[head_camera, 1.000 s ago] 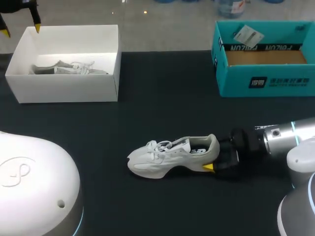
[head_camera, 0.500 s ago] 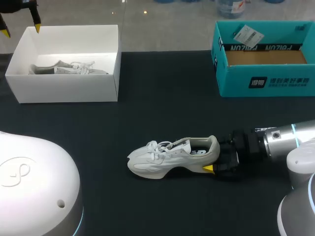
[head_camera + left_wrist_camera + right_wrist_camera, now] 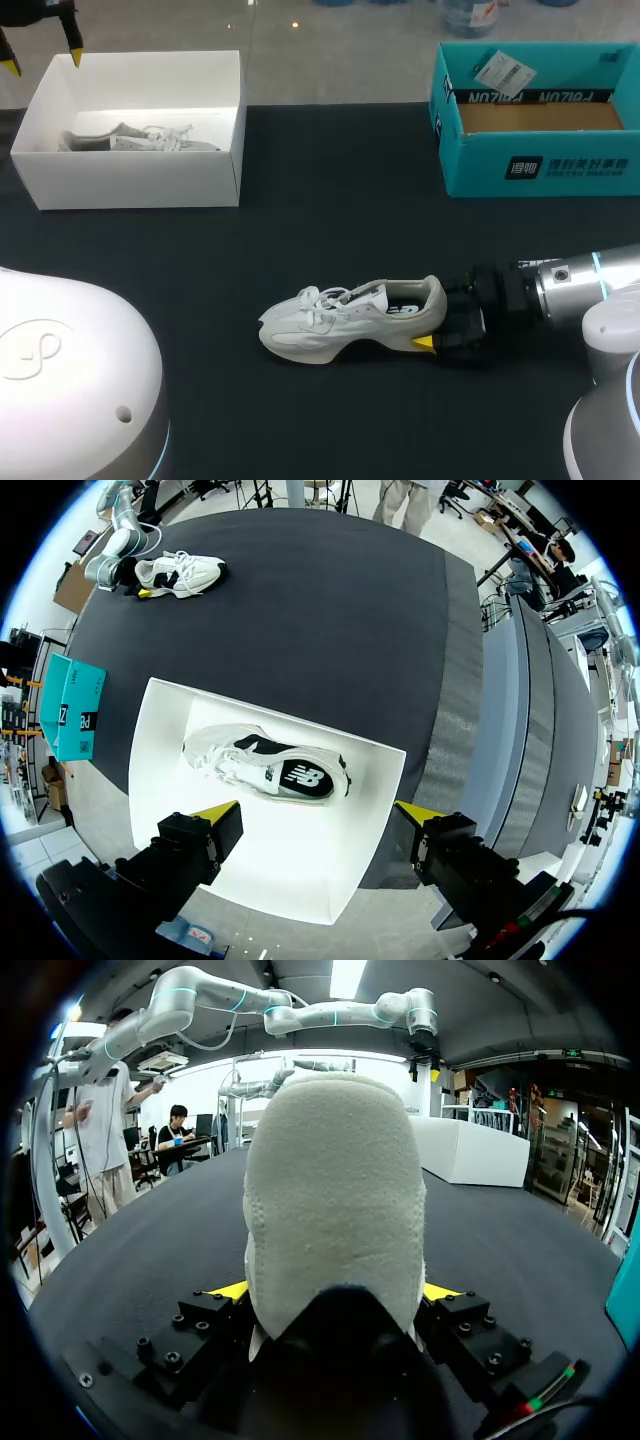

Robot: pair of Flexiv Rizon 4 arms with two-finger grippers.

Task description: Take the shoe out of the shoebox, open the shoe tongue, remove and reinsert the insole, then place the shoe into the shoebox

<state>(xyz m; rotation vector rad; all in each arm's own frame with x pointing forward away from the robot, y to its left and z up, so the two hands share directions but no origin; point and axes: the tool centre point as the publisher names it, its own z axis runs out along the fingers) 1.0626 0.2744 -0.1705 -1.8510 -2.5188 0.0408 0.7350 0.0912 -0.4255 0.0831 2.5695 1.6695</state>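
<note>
A white sneaker (image 3: 345,320) is laid lower centre on the black table (image 3: 330,200). A white cardboard shoebox (image 3: 130,182) is set upper left, a teal box (image 3: 470,165) upper right.

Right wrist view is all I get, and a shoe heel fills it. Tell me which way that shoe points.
Observer: The shoe stands on its sole on the table, with its toe toward the robot's left.
Operator: Confirm my grip.
Observer: The right gripper has one finger on each side of the heel, closed on it.
Operator: Report what's in the white box.
Observer: A second shoe lies inside the white box.
Operator: Locate the other arm.
Observer: The left gripper hangs over the white box with its fingers open.
</note>
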